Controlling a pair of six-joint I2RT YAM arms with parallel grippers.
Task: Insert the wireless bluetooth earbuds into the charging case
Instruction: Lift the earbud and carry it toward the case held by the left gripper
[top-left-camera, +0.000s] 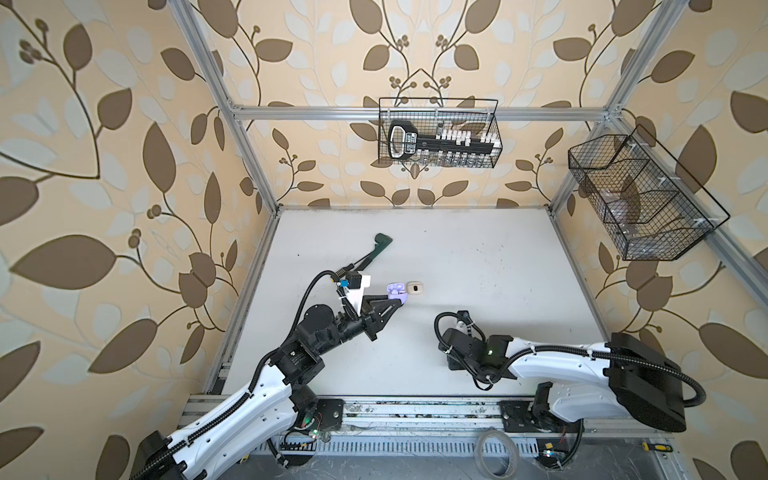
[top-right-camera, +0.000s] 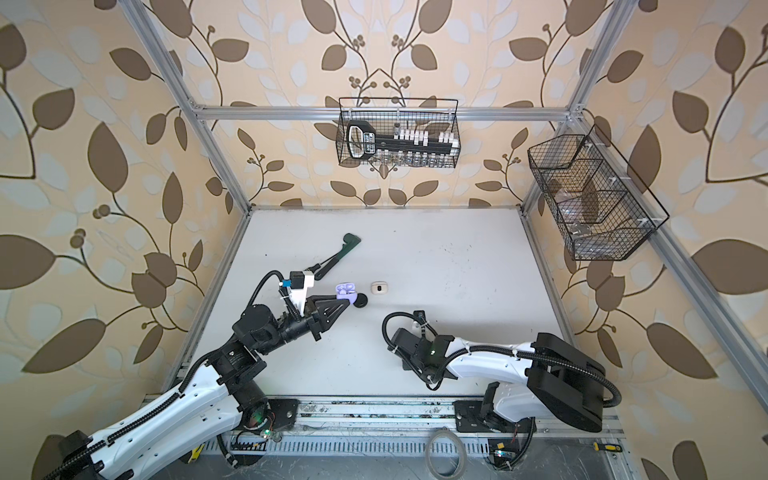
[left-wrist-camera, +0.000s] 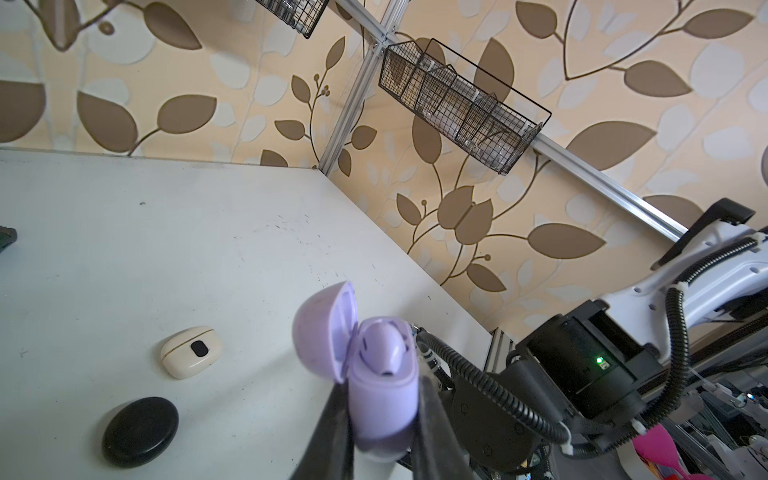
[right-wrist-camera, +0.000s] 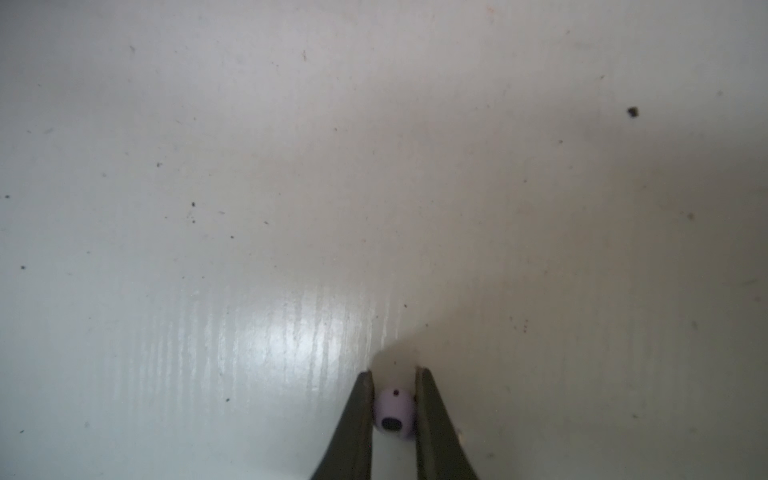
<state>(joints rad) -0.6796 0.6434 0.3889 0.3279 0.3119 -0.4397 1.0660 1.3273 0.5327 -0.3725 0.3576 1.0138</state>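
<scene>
Pickup: lower centre, our right gripper (right-wrist-camera: 394, 370) closes on a lavender earbud (right-wrist-camera: 394, 413); left gripper (left-wrist-camera: 382, 390) clamps the open lavender case (left-wrist-camera: 386, 419), where we seat it next.

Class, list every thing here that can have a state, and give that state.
lavender case: lid open, clamped in left tool
seated lavender earbud: in the case's slot
loose lavender earbud: between right tool's closing jaws
cream case: shut, on the table
black case: shut, on the table
</scene>
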